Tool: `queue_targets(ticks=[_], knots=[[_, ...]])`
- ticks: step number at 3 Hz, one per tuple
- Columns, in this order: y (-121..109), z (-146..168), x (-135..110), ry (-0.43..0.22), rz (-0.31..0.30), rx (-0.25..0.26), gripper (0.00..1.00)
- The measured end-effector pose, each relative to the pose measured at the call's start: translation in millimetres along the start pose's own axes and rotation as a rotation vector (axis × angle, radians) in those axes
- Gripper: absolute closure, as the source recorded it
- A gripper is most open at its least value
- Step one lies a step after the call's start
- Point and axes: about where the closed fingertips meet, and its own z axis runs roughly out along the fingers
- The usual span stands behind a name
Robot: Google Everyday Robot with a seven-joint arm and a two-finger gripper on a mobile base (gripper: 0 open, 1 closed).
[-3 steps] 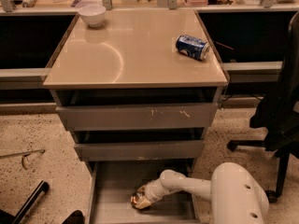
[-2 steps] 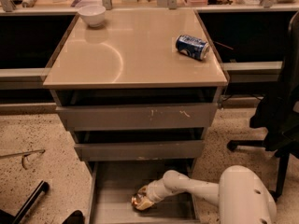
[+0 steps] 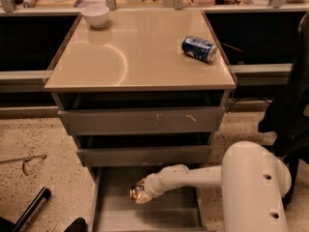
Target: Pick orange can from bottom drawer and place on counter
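The orange can (image 3: pixel 135 193) shows shiny gold and silver at the left of the open bottom drawer (image 3: pixel 174 212), which sticks out at the foot of the grey cabinet. My gripper (image 3: pixel 141 195) reaches in from the right on a white arm and is shut on the can, holding it slightly above the drawer floor. The fingers are mostly hidden against the can. The beige counter (image 3: pixel 140 57) tops the cabinet above.
A blue and white can (image 3: pixel 198 49) lies on its side at the counter's right back. A white bowl (image 3: pixel 95 14) stands at its left back corner. A black chair (image 3: pixel 289 105) stands at the right. Glasses (image 3: pixel 26 162) and a black bar (image 3: pixel 30 209) lie on the floor at the left.
The gripper and the orange can have moved up and to the left within the bottom drawer. My white arm body has shifted up.
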Motion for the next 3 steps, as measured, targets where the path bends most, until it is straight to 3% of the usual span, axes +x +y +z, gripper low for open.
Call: queue_targets(ticks=[1,2,3], knots=[[24.7,-52.1,-64.1,0.016,-0.063,0.002,1.0],[25.3,-51.6,-64.0,0.016,-0.063,0.001,1.0],[28.1,-56.7,-70.7,-0.033,-0.063,0.011,1.0]])
